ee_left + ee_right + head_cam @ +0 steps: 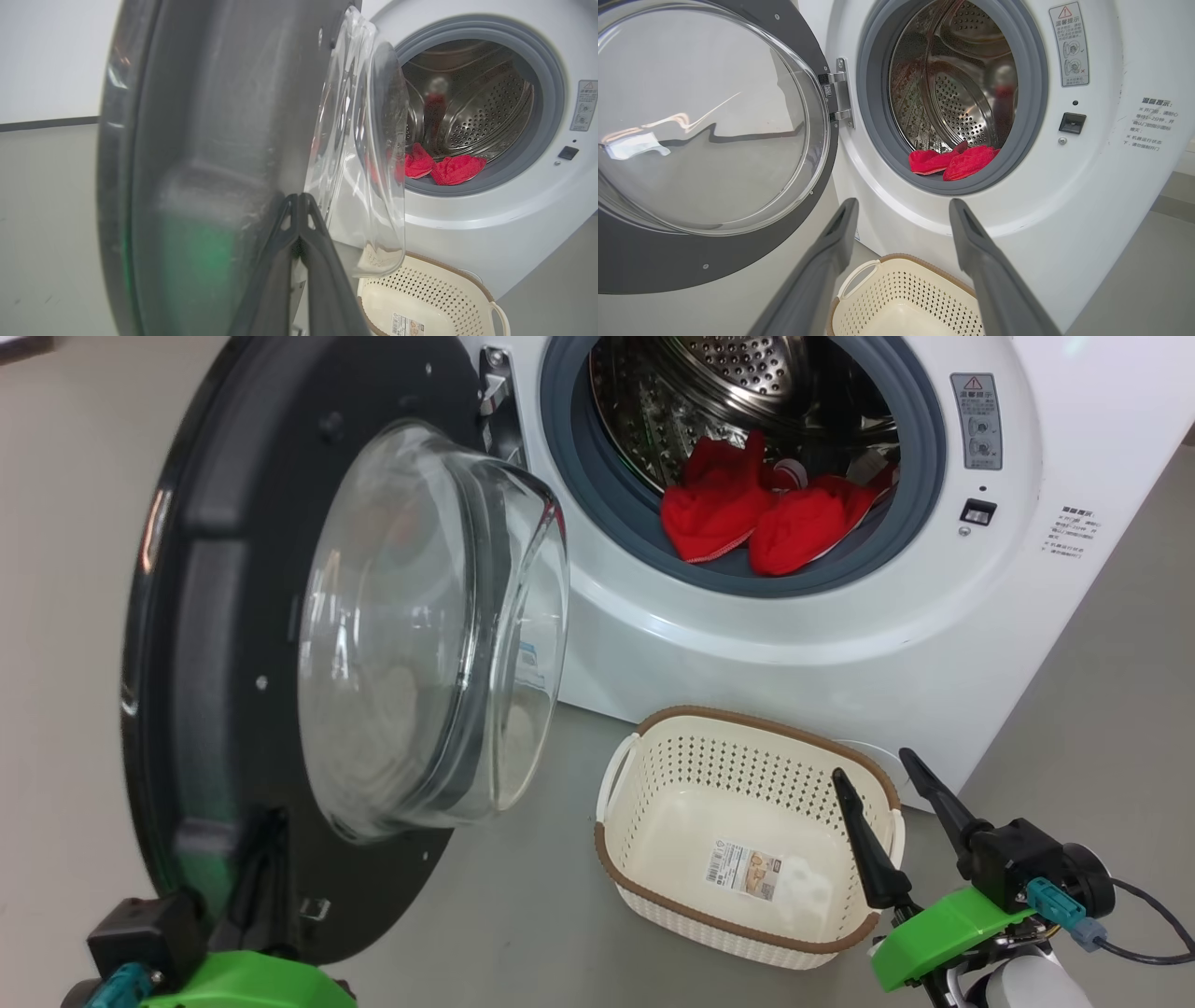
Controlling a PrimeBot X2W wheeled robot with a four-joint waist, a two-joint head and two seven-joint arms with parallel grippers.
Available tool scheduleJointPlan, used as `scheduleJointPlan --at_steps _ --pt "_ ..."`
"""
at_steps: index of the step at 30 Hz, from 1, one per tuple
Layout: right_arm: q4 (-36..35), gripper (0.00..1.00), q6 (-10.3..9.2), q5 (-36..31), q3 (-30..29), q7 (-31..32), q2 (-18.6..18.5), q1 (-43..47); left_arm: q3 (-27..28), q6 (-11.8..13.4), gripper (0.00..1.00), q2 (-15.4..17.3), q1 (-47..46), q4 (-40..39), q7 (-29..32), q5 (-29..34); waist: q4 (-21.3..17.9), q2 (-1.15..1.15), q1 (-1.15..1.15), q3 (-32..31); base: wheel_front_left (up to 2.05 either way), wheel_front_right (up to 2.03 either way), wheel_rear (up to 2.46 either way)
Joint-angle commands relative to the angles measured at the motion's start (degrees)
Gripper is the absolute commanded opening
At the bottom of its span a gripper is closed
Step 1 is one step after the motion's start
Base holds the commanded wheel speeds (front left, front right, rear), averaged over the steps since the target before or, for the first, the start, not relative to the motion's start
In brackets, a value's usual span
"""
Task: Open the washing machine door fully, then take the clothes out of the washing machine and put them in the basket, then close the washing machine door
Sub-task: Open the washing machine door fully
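Washing machine (747,644): stands on the grey floor (523,915), opening exposed. Washing machine door (215,644): swung wide on the hinge at the opening's left, glass bowl facing outward. Basket (709,765): on the floor just before the machine, below the opening. Clothes (738,509): red, lying at the opening's lower edge on the grey ring (597,495). Left tool (298,198): fingers pressed together, gripping nothing, tips at the door's lower inner face. Right tool (873,763): fingers spread wide, empty, above the basket's right end
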Motion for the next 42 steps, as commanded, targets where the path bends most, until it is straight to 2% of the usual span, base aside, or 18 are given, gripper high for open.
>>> scheduleJointPlan --at_steps 1,10,23,42 --pt "-1.2 1.00 0.35 -0.7 1.4 -0.4 0.1 -1.4 3.7 0.9 0.00 1.9 -2.0 0.0 -0.8 -0.2 -0.1 0.00 0.00 0.2 0.00 0.00 0.00" --pt "-1.3 1.00 0.35 -2.7 0.6 -0.4 0.1 -1.4 7.6 1.2 0.00 2.9 -5.6 6.4 -5.5 -1.9 -0.1 0.00 0.00 2.4 0.00 0.00 0.00" --pt "-1.2 1.00 0.35 -3.3 1.0 -0.4 -0.7 -1.9 10.9 -0.2 0.00 4.2 -12.7 18.6 -12.9 -3.7 0.2 0.00 0.00 4.0 0.00 0.00 0.00" --pt "-1.2 1.00 0.35 -3.6 2.2 -0.4 -2.3 -2.7 14.7 -2.6 0.00 4.5 -20.3 29.9 -16.0 -3.9 -0.1 0.00 0.00 6.7 0.00 0.00 0.00"
